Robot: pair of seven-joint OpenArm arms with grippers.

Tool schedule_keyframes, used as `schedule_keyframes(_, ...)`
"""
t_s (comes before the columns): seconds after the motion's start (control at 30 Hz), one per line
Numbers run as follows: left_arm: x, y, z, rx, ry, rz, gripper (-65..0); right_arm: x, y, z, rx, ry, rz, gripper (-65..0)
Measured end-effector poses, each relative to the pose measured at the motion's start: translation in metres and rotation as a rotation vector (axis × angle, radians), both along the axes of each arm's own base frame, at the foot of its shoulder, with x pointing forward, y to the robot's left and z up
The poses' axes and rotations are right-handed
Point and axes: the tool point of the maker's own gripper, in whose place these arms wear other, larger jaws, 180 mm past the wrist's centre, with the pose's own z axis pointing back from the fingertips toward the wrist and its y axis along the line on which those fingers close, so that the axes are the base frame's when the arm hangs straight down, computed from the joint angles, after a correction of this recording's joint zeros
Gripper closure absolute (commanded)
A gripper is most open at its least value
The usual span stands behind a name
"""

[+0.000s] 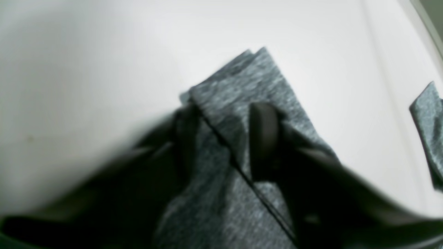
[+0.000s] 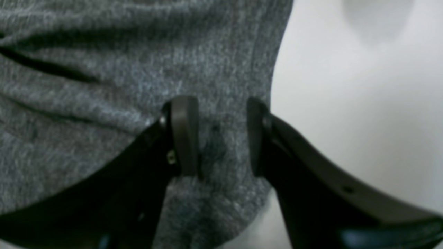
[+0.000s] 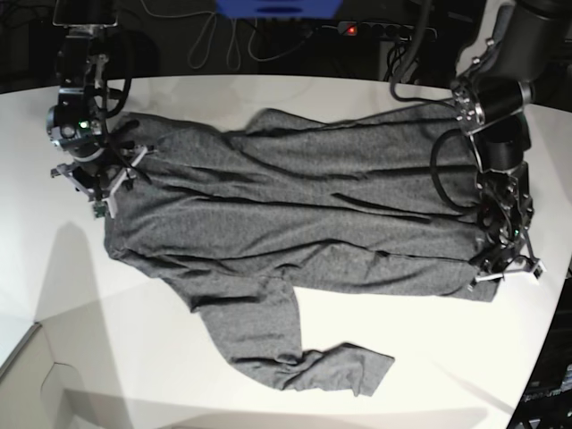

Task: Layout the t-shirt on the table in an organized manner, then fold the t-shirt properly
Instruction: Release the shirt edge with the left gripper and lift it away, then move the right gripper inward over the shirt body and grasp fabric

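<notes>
We can read no text, label, brand, number or sign anywhere in these views, neither on the t-shirt (image 3: pixel 295 214) nor on the table (image 3: pixel 179 375).

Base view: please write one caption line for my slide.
Grey t-shirt spread across the white table, one robot hand at each end.

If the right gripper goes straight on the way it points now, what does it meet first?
Most likely the t-shirt. In the right wrist view the right gripper has grey fabric between and beyond its fingertips, near the shirt's edge, with the white table beside it. How far above the cloth it sits is unclear.
</notes>
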Motion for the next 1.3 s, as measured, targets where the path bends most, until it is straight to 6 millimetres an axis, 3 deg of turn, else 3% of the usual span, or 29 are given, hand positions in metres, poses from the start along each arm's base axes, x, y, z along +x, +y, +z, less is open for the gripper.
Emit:
schedule_keyframes(0.13, 0.001, 0.0, 0.001, -0.001, -0.001, 0.001, 0.0, 0.0, 0.0, 0.0, 0.0, 0.0, 0.0, -23.4)
schedule_keyframes(0.43, 0.007, -0.001, 0.006, -0.008, -0.009, -0.001, -0.1, 0.0, 0.0, 0.0, 0.0, 0.0, 0.0, -23.4)
schedule_keyframes(0.6, 0.034, 0.001, 0.048, 0.012, -0.11, 0.002, -0.1, 0.0, 0.0, 0.0, -0.001, 0.0, 0.0, -23.4)
schedule_keyframes(0.7, 0.059, -0.015, 0.074, -0.006, -0.172, -0.012, -0.1, 0.001, 0.0, 0.001, 0.0, -0.003, 0.001, -23.4)
schedule_keyframes(0.93, 0.1, -0.048, 0.112, 0.034, -0.215, -0.104, -0.1, -0.001, -0.002, 0.0, -0.006, 0.0, 0.001, -23.4)
schedule_keyframes(1.03, 0.112, -0.058, 0.116, 0.037, -0.228, -0.114, -0.1, -0.001, -0.002, 0.0, -0.008, 0.001, 0.002, -23.3)
schedule_keyframes(1.23, 0.099, -0.045, 0.091, 0.062, -0.209, -0.048, -0.1, -0.003, -0.004, 0.0, -0.011, 0.006, -0.004, -23.3)
schedule_keyframes(1.3, 0.098, -0.039, 0.092, 0.067, -0.211, -0.04, -0.1, -0.002, -0.004, 0.0, -0.01, 0.005, -0.003, -23.3)
